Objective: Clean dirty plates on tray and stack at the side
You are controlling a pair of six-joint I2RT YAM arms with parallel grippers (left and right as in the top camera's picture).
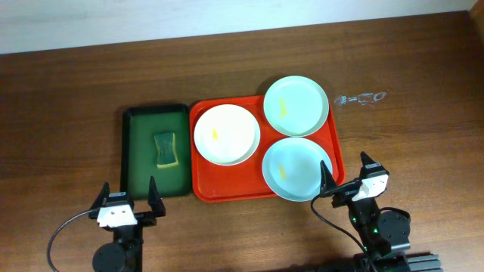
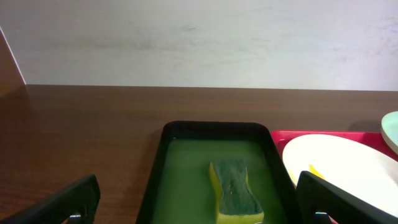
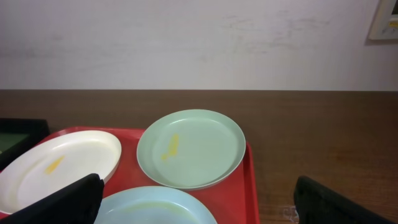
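Note:
The red-orange tray (image 1: 219, 183) holds three plates, each with a yellow smear: a white plate (image 1: 227, 134) at its left, a mint-green plate (image 1: 296, 103) at its back right and a light blue plate (image 1: 296, 168) at its front right. In the right wrist view the white plate (image 3: 59, 168), the far green plate (image 3: 191, 149), the near light blue plate (image 3: 155, 208) and the tray (image 3: 249, 186) show. My left gripper (image 1: 125, 198) is open and empty, in front of the green tray. My right gripper (image 1: 349, 177) is open and empty, at the tray's front right corner.
A dark green tray (image 1: 134, 151) left of the red tray holds a yellow-green sponge (image 1: 165, 149), also in the left wrist view (image 2: 235, 191). A small clear plastic scrap (image 1: 361, 98) lies on the wooden table right of the far plate. A pale wall runs along the back.

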